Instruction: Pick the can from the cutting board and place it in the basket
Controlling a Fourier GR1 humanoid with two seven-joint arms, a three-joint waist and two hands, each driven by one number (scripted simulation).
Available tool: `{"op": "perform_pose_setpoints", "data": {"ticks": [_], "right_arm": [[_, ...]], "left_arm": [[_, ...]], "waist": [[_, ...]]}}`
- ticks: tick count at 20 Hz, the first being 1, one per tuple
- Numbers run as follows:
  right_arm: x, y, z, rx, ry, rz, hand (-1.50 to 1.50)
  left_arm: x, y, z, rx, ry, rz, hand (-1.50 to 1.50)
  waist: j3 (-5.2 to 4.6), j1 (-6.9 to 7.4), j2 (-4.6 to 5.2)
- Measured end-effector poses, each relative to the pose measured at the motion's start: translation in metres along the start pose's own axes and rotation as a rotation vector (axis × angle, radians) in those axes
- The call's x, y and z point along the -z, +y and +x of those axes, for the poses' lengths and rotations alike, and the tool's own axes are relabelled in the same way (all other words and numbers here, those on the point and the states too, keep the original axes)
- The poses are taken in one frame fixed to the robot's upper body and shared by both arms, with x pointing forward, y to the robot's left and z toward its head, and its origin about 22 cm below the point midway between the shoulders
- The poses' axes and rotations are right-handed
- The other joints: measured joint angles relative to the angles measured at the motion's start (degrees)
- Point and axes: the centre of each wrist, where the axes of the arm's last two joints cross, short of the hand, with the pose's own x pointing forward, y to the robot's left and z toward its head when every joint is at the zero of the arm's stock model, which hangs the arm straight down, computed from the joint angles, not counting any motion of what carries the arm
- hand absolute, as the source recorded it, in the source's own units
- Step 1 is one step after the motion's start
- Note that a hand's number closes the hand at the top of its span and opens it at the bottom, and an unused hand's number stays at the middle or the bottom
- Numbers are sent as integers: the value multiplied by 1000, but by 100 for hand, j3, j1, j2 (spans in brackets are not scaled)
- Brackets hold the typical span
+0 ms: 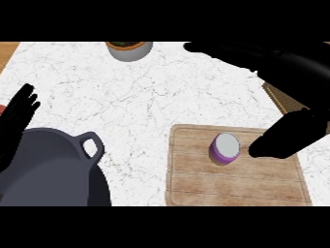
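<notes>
Can (224,148) stands upright on the cutting board (232,186), just left of the right hand (285,138), whose fingers (262,149) (dark, lumped together) I cannot tell open from curled. Left hand (14,121) rests with straight fingers beside the dark pot (50,169) on the bench (160,92).

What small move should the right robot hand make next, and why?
Probably a short move toward the can, then closing around it. The can stands upright on the cutting board, and the right robot hand is just beside it, apparently not yet holding it. The basket at the right seems to be the target.
</notes>
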Motion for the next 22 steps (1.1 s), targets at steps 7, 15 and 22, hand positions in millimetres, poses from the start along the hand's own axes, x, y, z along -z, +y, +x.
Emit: {"op": "perform_pose_setpoints", "data": {"ticks": [7,15,22], "right_arm": [[-4,-48,-7,-30,97,231,-150],[-34,-72,-36,107,63,300,-150],[-64,-57,-66,212,24,239,-150]], "left_arm": [[3,-1,1,6,2,-4,0],[7,0,0,7,25,-1,0],[10,3,-1,9,27,-5,0]], "waist": [[9,56,24],[31,41,17],[41,44,26]]}}
